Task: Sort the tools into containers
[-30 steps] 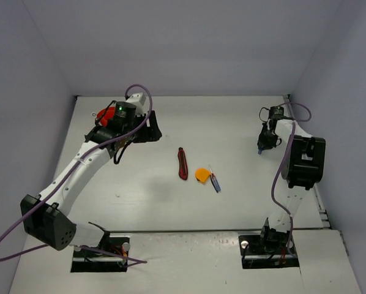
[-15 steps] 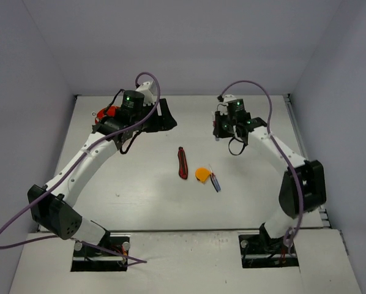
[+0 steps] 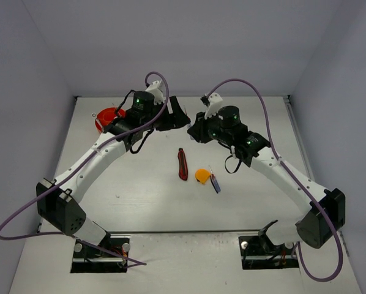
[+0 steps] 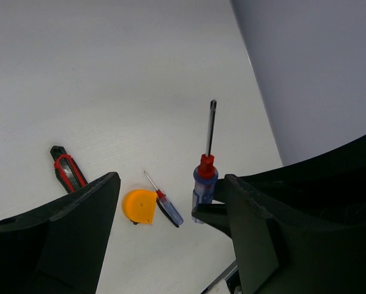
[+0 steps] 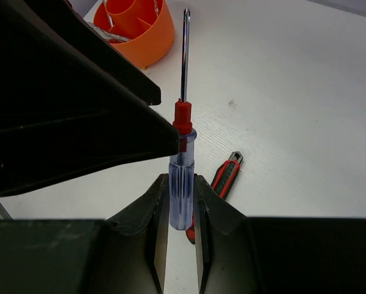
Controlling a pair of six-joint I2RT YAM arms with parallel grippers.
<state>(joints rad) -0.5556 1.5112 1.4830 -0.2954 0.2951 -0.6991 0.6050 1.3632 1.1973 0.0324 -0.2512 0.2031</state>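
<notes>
My right gripper (image 5: 180, 196) is shut on the clear blue handle of a blue-red screwdriver (image 5: 182, 165) and holds it above the table, shaft pointing away. In the left wrist view this screwdriver (image 4: 205, 177) sits between the spread fingers of my open left gripper (image 4: 171, 184), close to its right finger. The two grippers meet at the table's back middle: the left gripper (image 3: 177, 116) and the right gripper (image 3: 194, 128). The orange-red tub (image 3: 106, 117) stands at the back left; it also shows in the right wrist view (image 5: 143, 30), with thin silver wrenches (image 5: 109, 33) inside.
On the table lie a red-black handled tool (image 3: 182, 164), a round orange tape measure (image 3: 202, 176) and a small blue-red screwdriver (image 3: 215, 182). All three also show in the left wrist view: the tool (image 4: 67, 169), the tape (image 4: 139, 206) and the small screwdriver (image 4: 168, 208). Grey walls enclose the table.
</notes>
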